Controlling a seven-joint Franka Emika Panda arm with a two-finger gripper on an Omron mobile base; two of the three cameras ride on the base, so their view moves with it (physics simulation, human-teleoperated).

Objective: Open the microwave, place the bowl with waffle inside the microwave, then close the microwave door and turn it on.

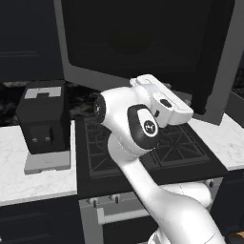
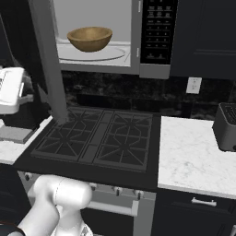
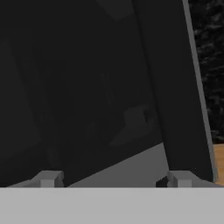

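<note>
Wooden bowl [image 2: 90, 38] inside microwave [image 2: 120, 60]; microwave door [image 1: 143, 47] ajar

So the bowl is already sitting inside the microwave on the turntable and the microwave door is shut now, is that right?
Not quite. The bowl does sit inside the microwave on the turntable, but the microwave door is open, not shut. The right base view shows it swung out to the left, leaving the light interior exposed.
</note>
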